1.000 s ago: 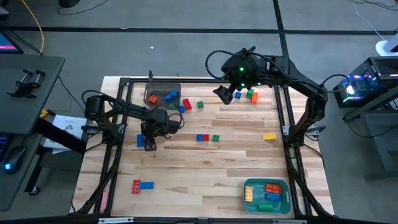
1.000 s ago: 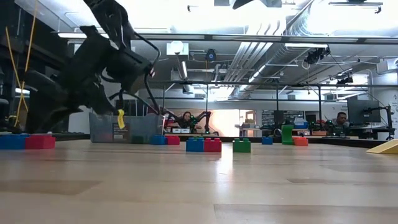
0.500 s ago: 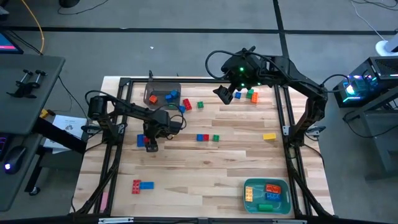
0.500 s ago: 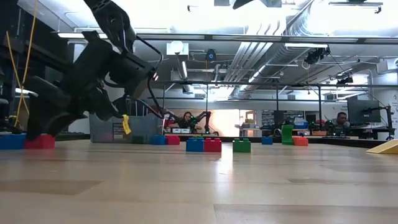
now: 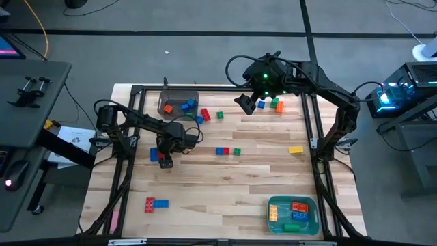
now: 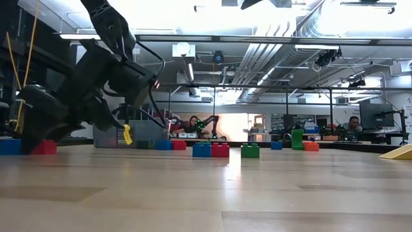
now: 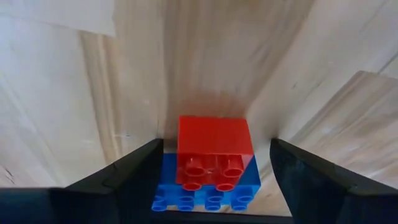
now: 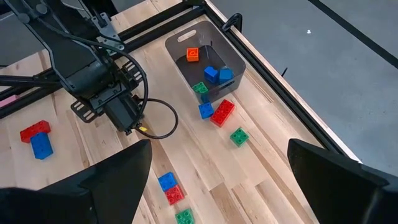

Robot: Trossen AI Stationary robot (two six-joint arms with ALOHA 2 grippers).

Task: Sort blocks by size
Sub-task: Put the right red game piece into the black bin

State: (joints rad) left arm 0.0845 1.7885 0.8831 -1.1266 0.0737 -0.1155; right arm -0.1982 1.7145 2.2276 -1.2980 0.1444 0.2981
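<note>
A: Where the left arm reaches in from the worktop's left edge, the left tool [image 5: 164, 158] is down at the wooden worktop [image 5: 225, 184], jaws spread wide, one either side of a red brick [image 7: 215, 153] sitting beside a blue brick [image 7: 208, 185]. Fingers don't look to be pressing on either one.

B: Right arm?

A: The right tool [image 5: 247, 104] hangs above the far edge, jaws wide apart, nothing between them.

B: Rest of the blocks?

A: Grey bin [image 5: 176, 104] near the far-left corner holds an orange block [image 8: 192, 54], two blue blocks [image 8: 216, 74] and a green one [image 8: 199, 89]. Just outside it on the worktop: a blue block [image 8: 206, 111] touching a longer red brick [image 8: 222, 112], a green block [image 8: 239, 136] a bit farther along. Blue, red, green row [image 5: 228, 151] mid-worktop. Red-blue pair [image 5: 156, 203] near the near-left corner. Yellow brick [image 5: 295, 149] by the right edge. Orange and green blocks [image 5: 276, 104] at the far edge beside the right tool.

B: Other bin?

A: Teal bin [image 5: 293, 214] near the near-right corner, with orange, yellow, blue and green bricks inside.
</note>
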